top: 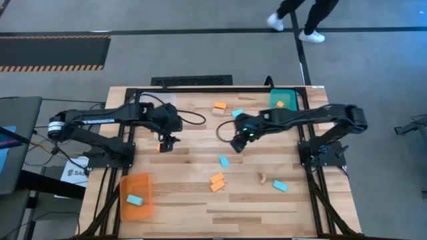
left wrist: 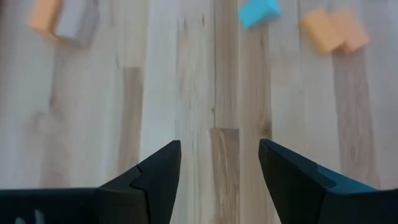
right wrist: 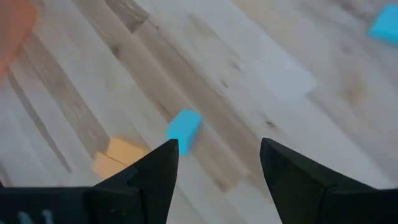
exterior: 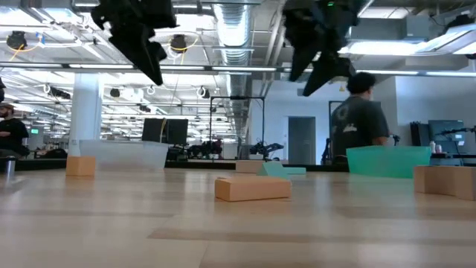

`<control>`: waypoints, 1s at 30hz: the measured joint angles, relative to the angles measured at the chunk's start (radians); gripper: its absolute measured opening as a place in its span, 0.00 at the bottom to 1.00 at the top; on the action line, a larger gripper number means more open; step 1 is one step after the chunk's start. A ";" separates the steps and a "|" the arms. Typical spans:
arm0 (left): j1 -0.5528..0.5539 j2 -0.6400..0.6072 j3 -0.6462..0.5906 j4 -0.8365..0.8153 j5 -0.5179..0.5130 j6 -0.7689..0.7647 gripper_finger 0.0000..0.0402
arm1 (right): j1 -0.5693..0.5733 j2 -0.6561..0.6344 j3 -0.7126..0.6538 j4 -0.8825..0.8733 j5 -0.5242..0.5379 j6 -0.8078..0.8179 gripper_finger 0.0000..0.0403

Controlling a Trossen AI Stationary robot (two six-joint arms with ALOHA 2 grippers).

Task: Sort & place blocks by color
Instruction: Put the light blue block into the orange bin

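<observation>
Small blocks lie scattered flat on the wooden table (top: pixel 173 200). A light blue block (top: pixel 223 161) and a pair of orange blocks (top: pixel 217 181) sit near the middle, and both wrist views show them too: light blue block (right wrist: pixel 184 129), orange pair (left wrist: pixel 334 30). Another orange block (top: pixel 219 105) and a light blue one (top: pixel 237 112) lie toward the far edge. A tan block (top: pixel 263 177) and a light blue block (top: pixel 280 186) lie to the right. My left gripper (top: pixel 168 142) hangs open above bare wood, left of centre. My right gripper (top: pixel 238 145) hangs open above the table, just beyond the middle light blue block.
An orange tray (top: pixel 137 197) at the near left corner holds a light blue block (top: pixel 135 199). A teal tray (top: pixel 281 99) at the far right holds an orange block (top: pixel 279 104). A clear tray (exterior: pixel 123 154) stands far left. A person (exterior: pixel 361 119) walks beyond the table's far edge.
</observation>
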 joint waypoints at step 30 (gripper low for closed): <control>0.000 -0.252 -0.001 -0.051 -0.009 0.031 0.51 | 0.103 0.522 0.291 -0.085 -0.080 0.289 0.62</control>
